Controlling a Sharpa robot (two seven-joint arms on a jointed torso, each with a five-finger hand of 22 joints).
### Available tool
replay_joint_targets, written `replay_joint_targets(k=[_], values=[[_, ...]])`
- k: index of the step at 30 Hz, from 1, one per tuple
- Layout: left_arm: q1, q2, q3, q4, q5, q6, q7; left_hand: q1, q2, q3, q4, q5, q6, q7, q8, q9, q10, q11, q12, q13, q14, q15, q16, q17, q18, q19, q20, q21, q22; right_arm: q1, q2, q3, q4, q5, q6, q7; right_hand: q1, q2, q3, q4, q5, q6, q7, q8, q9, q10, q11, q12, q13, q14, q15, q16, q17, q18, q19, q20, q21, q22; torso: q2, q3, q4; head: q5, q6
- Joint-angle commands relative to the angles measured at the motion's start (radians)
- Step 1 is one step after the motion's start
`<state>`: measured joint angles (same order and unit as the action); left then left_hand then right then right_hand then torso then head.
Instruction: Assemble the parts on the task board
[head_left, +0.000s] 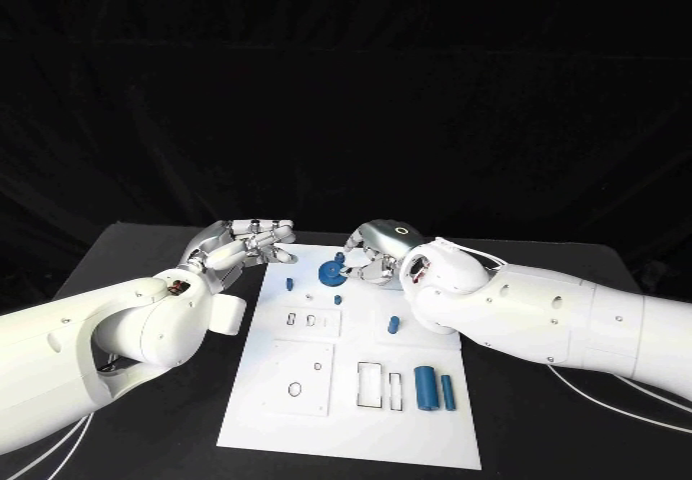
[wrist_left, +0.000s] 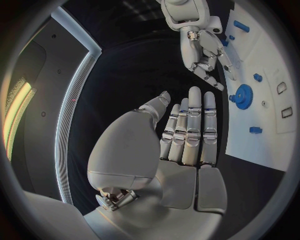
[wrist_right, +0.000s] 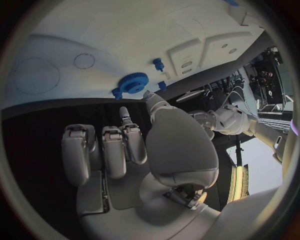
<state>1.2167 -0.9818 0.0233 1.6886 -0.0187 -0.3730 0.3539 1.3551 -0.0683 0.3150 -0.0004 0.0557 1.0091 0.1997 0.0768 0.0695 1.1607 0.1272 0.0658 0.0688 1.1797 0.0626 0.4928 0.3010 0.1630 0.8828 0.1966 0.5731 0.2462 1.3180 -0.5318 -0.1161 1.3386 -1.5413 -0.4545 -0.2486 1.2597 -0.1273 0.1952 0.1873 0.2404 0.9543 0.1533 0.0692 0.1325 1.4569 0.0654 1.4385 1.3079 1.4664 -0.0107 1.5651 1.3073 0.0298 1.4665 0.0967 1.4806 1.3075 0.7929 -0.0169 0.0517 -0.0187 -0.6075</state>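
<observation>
The white task board (head_left: 346, 430) lies mid-table. A blue gear (head_left: 332, 270) stands near its far edge, with small blue pegs (head_left: 289, 283) around it. Two blue cylinders (head_left: 426, 387) lie at the near right. My right hand (head_left: 378, 250) hovers just right of the gear, fingers loosely curved, holding nothing. In the right wrist view its thumb (wrist_right: 152, 100) points close to the gear (wrist_right: 134, 82). My left hand (head_left: 245, 245) hangs over the board's far left corner. Its fingers (wrist_left: 190, 130) are straight and empty, pointing toward the gear (wrist_left: 242, 95) and the right hand (wrist_left: 203, 50).
Rectangular and round recesses (head_left: 375, 385) are cut into the board's near half. Another blue peg (head_left: 394, 324) lies mid-board near my right forearm. Black table (head_left: 159, 250) surrounds the board on all sides, and white cables (head_left: 606, 395) trail at the right.
</observation>
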Motion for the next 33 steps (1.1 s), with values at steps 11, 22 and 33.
replay_joint_targets(k=[11, 22, 33], values=[[0.000, 0.033, 0.000, -0.048, 0.018, 0.024, 0.011, -0.006, -0.003, 0.004, -0.003, 0.001, 0.001, 0.005, -0.005, 0.000, -0.001, 0.006, -0.001, 0.000, -0.010, 0.002, 0.005, 0.002, 0.017, -0.011, 0.000, 0.004, 0.001, 0.041, -0.293, 0.009, 0.149, 0.457, 0.002, 0.342, 0.070, -0.019, -0.010, -0.058, -0.005, 0.023, -0.022, -0.002, 0.002, -0.050, -0.014, -0.058, 0.085, 0.095, -0.008, -0.012, 0.226, 0.019, -0.015, -0.006, -0.089, 0.111, -0.042, 0.0109, -0.0454, -0.001, 0.012], [-0.003, 0.046, -0.003, -0.070, 0.020, 0.038, 0.016, -0.006, -0.005, 0.005, -0.005, 0.001, 0.004, 0.003, -0.004, 0.001, 0.001, 0.006, 0.000, 0.001, -0.018, 0.002, 0.004, 0.002, 0.016, -0.017, 0.002, 0.003, 0.000, 0.009, -0.385, 0.008, 0.125, 0.388, 0.033, 0.346, 0.095, -0.023, -0.017, -0.080, 0.003, 0.025, -0.019, -0.003, 0.002, -0.051, -0.013, -0.059, 0.085, 0.098, -0.007, -0.007, 0.238, 0.016, -0.006, -0.006, -0.080, 0.121, -0.049, 0.0191, -0.0570, -0.001, -0.001], [-0.004, 0.045, -0.004, -0.068, 0.020, 0.040, 0.015, -0.006, -0.005, 0.005, -0.006, 0.001, 0.005, 0.003, -0.004, 0.001, 0.001, 0.006, 0.001, 0.001, -0.019, 0.002, 0.003, 0.002, 0.016, -0.018, 0.002, 0.002, 0.000, -0.040, -0.350, 0.006, 0.040, 0.328, 0.046, 0.318, 0.110, -0.019, -0.016, -0.092, 0.015, 0.022, -0.015, -0.005, 0.000, -0.049, -0.009, -0.058, 0.086, 0.099, -0.004, -0.004, 0.242, 0.014, -0.002, -0.005, -0.075, 0.126, -0.047, 0.0155, -0.0527, -0.002, -0.013]])
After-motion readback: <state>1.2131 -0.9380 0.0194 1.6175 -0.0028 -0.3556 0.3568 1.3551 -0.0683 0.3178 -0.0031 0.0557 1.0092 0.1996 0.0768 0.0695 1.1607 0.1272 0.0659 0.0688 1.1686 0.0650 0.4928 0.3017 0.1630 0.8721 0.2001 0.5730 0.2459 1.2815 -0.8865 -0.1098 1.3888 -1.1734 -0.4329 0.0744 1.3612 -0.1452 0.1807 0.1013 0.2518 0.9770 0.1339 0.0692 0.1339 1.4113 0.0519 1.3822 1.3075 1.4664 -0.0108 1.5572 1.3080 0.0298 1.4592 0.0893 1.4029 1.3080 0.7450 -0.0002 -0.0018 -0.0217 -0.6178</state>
